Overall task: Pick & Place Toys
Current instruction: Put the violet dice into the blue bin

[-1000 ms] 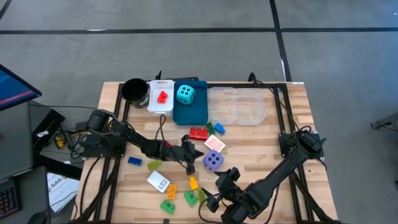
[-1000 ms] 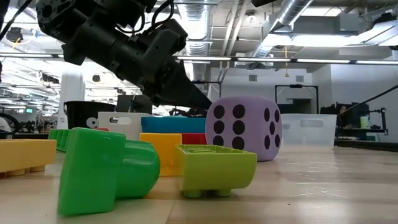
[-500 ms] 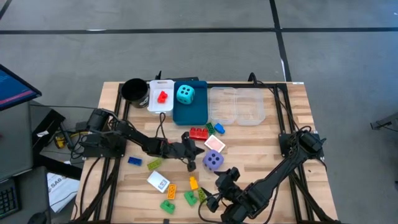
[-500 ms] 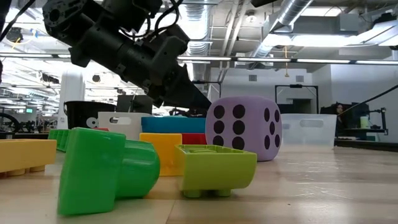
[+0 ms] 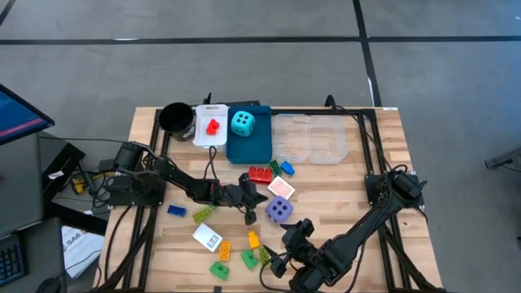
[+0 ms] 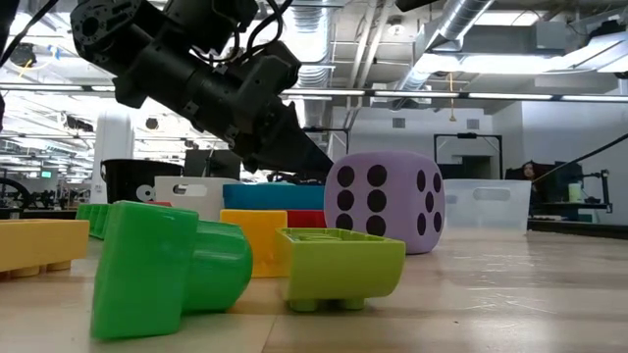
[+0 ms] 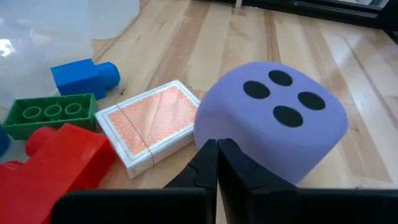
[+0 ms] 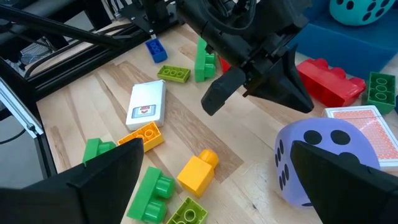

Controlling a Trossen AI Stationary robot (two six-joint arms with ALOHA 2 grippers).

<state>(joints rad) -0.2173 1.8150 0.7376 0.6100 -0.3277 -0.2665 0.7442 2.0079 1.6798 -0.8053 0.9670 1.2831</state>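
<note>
Lab — exposed ceiling ducts (image 6: 461, 34); monitor (image 5: 16, 110)

The purple die (image 6: 385, 201) hides part of the clear tray (image 6: 488, 204) behind it.

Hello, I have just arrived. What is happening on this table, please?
Two robot arms are sorting toys. The left gripper, shut and holding nothing, sits at the table's middle right beside the purple die; whether it touches it is unclear. The right gripper waits open near the front edge. A cyan die lies in the blue tray and one red brick in the white tray. Other bricks remain scattered on the table.
</note>
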